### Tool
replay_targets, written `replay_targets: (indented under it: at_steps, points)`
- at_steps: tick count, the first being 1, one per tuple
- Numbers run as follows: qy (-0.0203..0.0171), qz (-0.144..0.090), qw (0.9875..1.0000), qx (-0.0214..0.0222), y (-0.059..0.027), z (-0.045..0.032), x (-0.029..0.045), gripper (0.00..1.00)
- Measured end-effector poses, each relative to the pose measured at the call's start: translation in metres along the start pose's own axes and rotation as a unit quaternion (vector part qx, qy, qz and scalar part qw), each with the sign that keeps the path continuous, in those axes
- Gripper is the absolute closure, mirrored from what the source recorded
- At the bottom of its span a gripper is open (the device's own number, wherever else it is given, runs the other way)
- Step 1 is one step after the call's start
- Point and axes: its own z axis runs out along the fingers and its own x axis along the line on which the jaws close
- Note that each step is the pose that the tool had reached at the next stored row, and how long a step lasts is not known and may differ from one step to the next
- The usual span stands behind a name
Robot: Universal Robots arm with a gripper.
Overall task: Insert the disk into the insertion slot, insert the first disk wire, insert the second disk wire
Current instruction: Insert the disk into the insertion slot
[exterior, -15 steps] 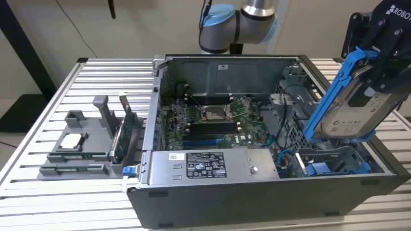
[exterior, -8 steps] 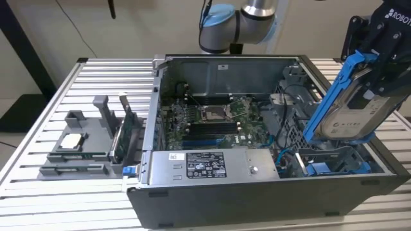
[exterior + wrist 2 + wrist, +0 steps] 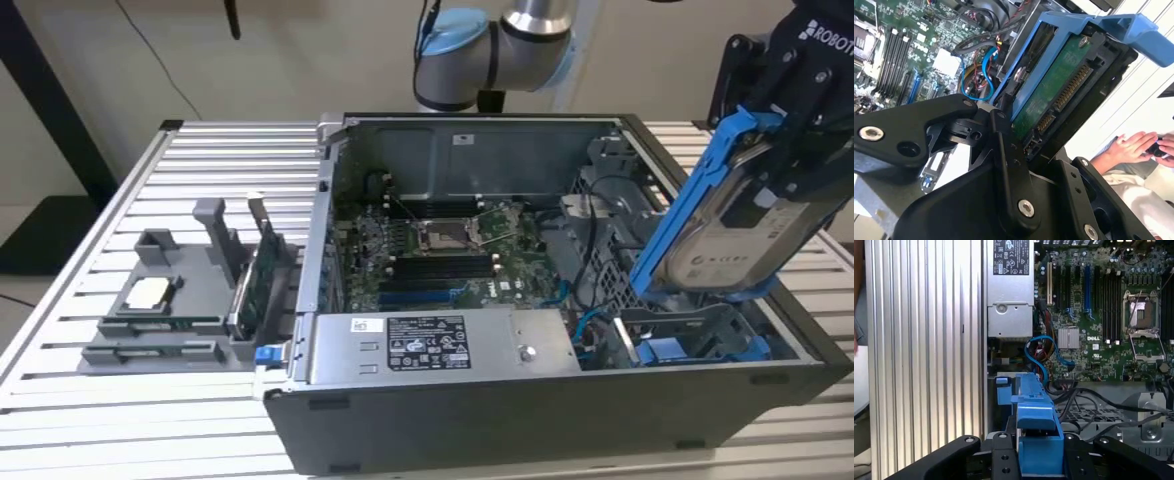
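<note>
Pincer (image 3: pixel 790 185) clamped on disk (image 3: pixel 727 240). Blue carrier stands on edge, tilted, above open computer case (image 3: pixel 534 430), at 3 o'clock from motherboard (image 3: pixel 454 250) in exterior view. Lower end points toward drive bay (image 3: pixel 694 340), probably lined up for sliding in. Not seated yet.

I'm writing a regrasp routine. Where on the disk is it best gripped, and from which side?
Pinch the disk at its upper end, across its flat faces, coming from above, as the tool does now. The faces are broad and parallel, and the tilted disk's lower end in the blue carrier frame is left free above the drive bay.
</note>
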Motion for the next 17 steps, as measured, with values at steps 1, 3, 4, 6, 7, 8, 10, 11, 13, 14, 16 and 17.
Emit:
replay_targets:
  at_steps: [1, 3, 4, 6, 7, 8, 10, 11, 13, 14, 16, 17]
  points:
    - [0.0, 0.0, 1.0, 0.0, 0.0, 0.0005, 0.0, 0.67]
    - [-0.0001, 0.0, 1.0, 0.0, -0.0001, 0.0015, 0.0, 0.67]
    - [0.0, 0.0, 1.0, 0.0, -0.0001, 0.002, 0.0, 0.67]
    - [0.0, 0.0, 1.0, 0.0, -0.0001, 0.0029, 0.0, 0.67]
    - [-0.0001, 0.0, 1.0, 0.0, -0.0002, 0.0034, 0.0, 0.67]
    - [-0.0001, 0.0, 1.0, 0.0, -0.0002, 0.0039, 0.0001, 0.67]
    - [0.0, 0.0, 1.0, 0.0, -0.0003, 0.0048, 0.0001, 0.67]
    - [0.0, 0.0, 1.0, 0.0, -0.0003, 0.0053, 0.0001, 0.67]
    - [0.0, 0.0, 1.0, 0.0, -0.0003, 0.0062, 0.0001, 0.67]
    - [0.0, 0.0, 1.0, 0.0, -0.0004, 0.0066, 0.0001, 0.67]
    - [0.0, 0.0, 1.0, 0.0, -0.0004, 0.0074, 0.0001, 0.67]
    - [0.0, 0.0, 1.0, 0.0, -0.0004, 0.0077, 0.0001, 0.67]
